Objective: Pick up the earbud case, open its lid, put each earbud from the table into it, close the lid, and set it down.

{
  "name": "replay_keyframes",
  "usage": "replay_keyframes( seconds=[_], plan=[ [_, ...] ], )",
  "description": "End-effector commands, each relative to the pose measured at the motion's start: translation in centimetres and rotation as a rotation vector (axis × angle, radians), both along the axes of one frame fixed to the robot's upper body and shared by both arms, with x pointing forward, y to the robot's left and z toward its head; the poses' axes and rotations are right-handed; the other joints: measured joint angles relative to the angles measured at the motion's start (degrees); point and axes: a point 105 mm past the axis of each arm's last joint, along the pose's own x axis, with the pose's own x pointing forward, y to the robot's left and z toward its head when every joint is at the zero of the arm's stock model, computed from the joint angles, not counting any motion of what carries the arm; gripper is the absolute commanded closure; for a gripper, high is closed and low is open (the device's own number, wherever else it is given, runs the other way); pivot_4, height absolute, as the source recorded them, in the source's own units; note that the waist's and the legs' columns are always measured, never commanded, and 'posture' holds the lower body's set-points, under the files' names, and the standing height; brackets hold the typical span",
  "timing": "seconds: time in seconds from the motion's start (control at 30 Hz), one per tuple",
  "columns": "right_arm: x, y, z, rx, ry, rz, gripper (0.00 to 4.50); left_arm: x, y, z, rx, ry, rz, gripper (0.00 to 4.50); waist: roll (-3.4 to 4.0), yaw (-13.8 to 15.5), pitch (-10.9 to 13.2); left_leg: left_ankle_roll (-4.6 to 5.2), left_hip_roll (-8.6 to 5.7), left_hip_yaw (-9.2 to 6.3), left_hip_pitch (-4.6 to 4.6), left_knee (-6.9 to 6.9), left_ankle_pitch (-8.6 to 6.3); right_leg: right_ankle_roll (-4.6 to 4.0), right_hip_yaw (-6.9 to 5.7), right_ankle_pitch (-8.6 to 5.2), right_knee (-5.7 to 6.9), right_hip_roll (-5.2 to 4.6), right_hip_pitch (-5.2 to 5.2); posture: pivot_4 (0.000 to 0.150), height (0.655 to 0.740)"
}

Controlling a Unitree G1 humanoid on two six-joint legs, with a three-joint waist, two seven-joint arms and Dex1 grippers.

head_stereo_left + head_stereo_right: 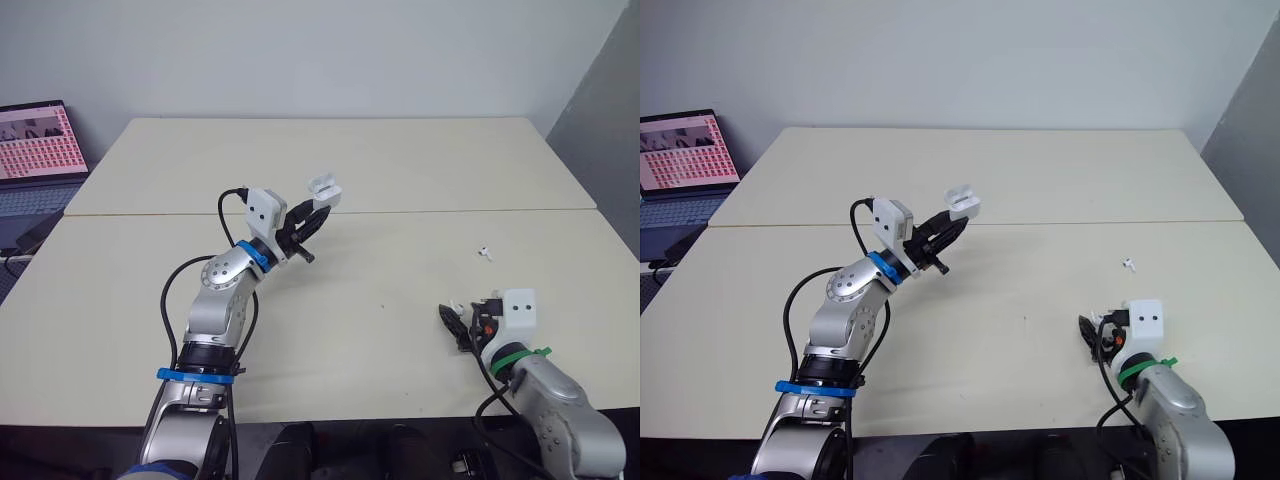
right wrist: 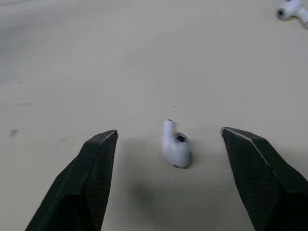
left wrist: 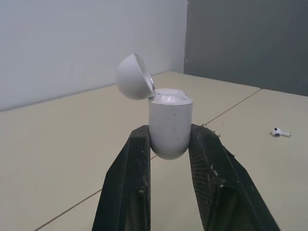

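Gaping right claw [image 2: 169,134] astride earbud [image 2: 176,150]

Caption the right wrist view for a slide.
Open right gripper straddles one earbud on the table; second earbud beyond.

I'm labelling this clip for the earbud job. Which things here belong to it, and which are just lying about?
Job: earbud case, lid open, held by the left gripper; earbud on the table inside the open right gripper; second earbud farther out.
Lying about: laptop, beside the table's left edge.
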Motion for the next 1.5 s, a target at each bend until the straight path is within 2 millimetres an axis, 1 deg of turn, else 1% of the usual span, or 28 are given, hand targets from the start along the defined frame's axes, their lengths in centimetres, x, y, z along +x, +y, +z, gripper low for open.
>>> replay_keyframes(
  seconds=[0.03, 0.13, 0.17, 0.23, 0.27, 0.3, 0.33, 0.4, 0.47, 0.5, 0.53, 0.6, 0.63, 0.9, 1.13, 1.33, 1.5],
  plan=[
    [-0.5, -0.8, 4.6, 0.081, -0.177, 0.072, 1.13, -0.3, 0.0, 1.2, -0.007, -0.054, -0.003, 3.71, 0.0, 0.01, 0.0, 0.0, 0.01, -0.01, 0.0, 0.0, 0.0, 0.0, -0.01, 0.0, 0.0, 0.0, 0.01, 0.15, 0.74],
    [-0.4, -2.3, 7.0, 0.127, -0.242, 0.07, 1.13, -0.3, 0.1, 1.2, -0.01, -0.053, 0.003, 3.71, 0.0, 0.01, 0.0, 0.0, 0.02, -0.01, 0.0, 0.0, 0.0, 0.0, -0.02, 0.0, 0.0, 0.0, 0.02, 0.15, 0.74],
    [-0.3, -2.8, 7.4, 0.116, -0.245, 0.07, 1.13, -0.2, 0.1, 1.2, -0.011, -0.054, 0.004, 3.71, 0.0, 0.02, 0.0, 0.0, 0.02, 0.0, 0.0, 0.0, 0.0, 0.0, -0.01, 0.0, 0.0, 0.0, 0.02, 0.15, 0.74],
    [0.0, -3.9, 7.0, -0.011, -0.214, 0.084, 1.13, -0.2, 0.1, 1.2, -0.013, -0.054, 0.006, 3.71, 0.0, 0.04, 0.0, 0.01, 0.02, 0.0, 0.0, 0.0, 0.0, 0.0, -0.03, 0.0, -0.01, 0.0, 0.02, 0.15, 0.74],
    [0.1, -4.2, 6.7, -0.047, -0.2, 0.095, 1.13, -0.2, 0.0, 1.2, -0.014, -0.054, 0.006, 3.71, 0.0, 0.08, 0.0, 0.01, -0.01, 0.03, 0.0, 0.0, 0.0, 0.0, -0.02, 0.0, -0.01, -0.01, 0.03, 0.15, 0.74],
    [0.3, -4.7, 5.8, -0.151, -0.158, 0.112, 1.3, -0.2, 0.0, 1.2, -0.015, -0.055, 0.006, 3.71, 0.0, 0.1, 0.0, 0.01, 0.01, 0.04, 0.0, 0.0, 0.0, 0.0, -0.03, 0.0, -0.02, -0.01, 0.03, 0.15, 0.74],
    [0.4, -5.1, 4.8, -0.219, -0.117, 0.132, 1.49, -0.2, 0.0, 1.2, -0.015, -0.055, 0.007, 3.71, 0.0, 0.11, 0.0, 0.01, 0.02, 0.03, 0.0, 0.0, 0.0, 0.0, -0.05, 0.0, -0.02, 0.0, 0.04, 0.15, 0.74],
    [0.5, -5.7, 3.4, -0.32, -0.055, 0.159, 2.05, -0.2, 0.1, 1.2, -0.016, -0.057, 0.01, 3.71, 0.0, 0.12, 0.0, 0.02, 0.0, 0.14, 0.01, 0.01, 0.0, 0.01, -0.02, -0.01, -0.01, -0.01, 0.04, 0.15, 0.74],
    [0.5, -6.1, 2.2, -0.374, -0.014, 0.173, 2.84, -0.2, 0.2, 1.2, -0.015, -0.059, 0.014, 3.71, 0.0, 0.1, 0.0, 0.02, 0.02, 0.27, 0.01, 0.01, 0.0, 0.01, 0.0, 0.0, -0.01, -0.01, 0.04, 0.15, 0.74],
    [0.5, -6.1, 1.6, -0.397, 0.006, 0.186, 3.17, -0.2, 0.3, 1.2, -0.015, -0.059, 0.017, 3.71, 0.0, 0.07, 0.0, 0.02, 0.04, 0.29, 0.01, 0.01, 0.0, 0.0, 0.02, 0.0, 0.0, -0.01, 0.04, 0.15, 0.74],
    [0.5, -6.0, 1.2, -0.409, 0.015, 0.196, 3.62, -0.3, 0.4, 1.2, -0.015, -0.06, 0.019, 3.71, 0.0, 0.05, 0.0, 0.02, 0.05, 0.29, 0.01, 0.01, 0.0, 0.0, 0.03, 0.0, 0.0, -0.01, 0.04, 0.15, 0.74],
    [0.4, -5.3, 0.3, -0.413, 0.029, 0.231, 4.34, -0.3, 0.4, 1.2, -0.013, -0.06, 0.021, 3.71, 0.0, 0.08, 0.0, 0.02, 0.04, 0.27, 0.01, 0.01, 0.0, 0.01, 0.04, 0.0, 0.0, -0.01, 0.03, 0.15, 0.74],
    [0.3, -4.7, 0.0, -0.404, 0.03, 0.248, 4.43, -0.4, 0.4, 1.2, -0.013, -0.06, 0.022, 3.71, 0.0, 0.08, 0.0, 0.02, 0.04, 0.25, 0.01, 0.01, 0.0, 0.01, 0.03, 0.0, -0.01, -0.01, 0.04, 0.15, 0.74],
    [-0.1, -2.2, -1.1, -0.346, 0.059, 0.327, 4.43, -0.4, 0.5, 1.2, -0.007, -0.062, 0.026, 3.71, 0.0, 0.15, 0.0, 0.02, 0.04, 0.12, 0.01, 0.04, 0.0, 0.01, 0.01, 0.0, -0.01, -0.01, 0.06, 0.15, 0.74],
    [-0.3, -0.9, -1.1, -0.294, 0.068, 0.361, 4.43, -0.5, 0.7, 1.3, -0.001, -0.064, 0.031, 3.71, -0.01, 0.15, -0.01, 0.02, 0.05, 0.11, 0.01, 0.04, 0.0, 0.01, 0.01, 0.0, -0.01, 0.0, 0.06, 0.15, 0.74],
    [-0.1, -0.1, -1.0, -0.268, 0.066, 0.37, 4.43, -0.5, 0.7, 1.3, -0.002, -0.066, 0.032, 3.71, -0.01, 0.15, -0.01, 0.02, 0.05, 0.1, 0.01, 0.04, 0.0, 0.0, 0.01, 0.0, -0.01, 0.0, 0.06, 0.15, 0.74],
    [0.2, 0.1, -0.8, -0.267, 0.061, 0.371, 4.43, -0.5, 0.7, 1.3, -0.002, -0.066, 0.035, 3.71, -0.01, 0.15, -0.01, 0.02, 0.05, 0.1, 0.01, 0.04, 0.0, 0.01, 0.01, 0.0, -0.01, 0.0, 0.05, 0.15, 0.74]
  ],
)
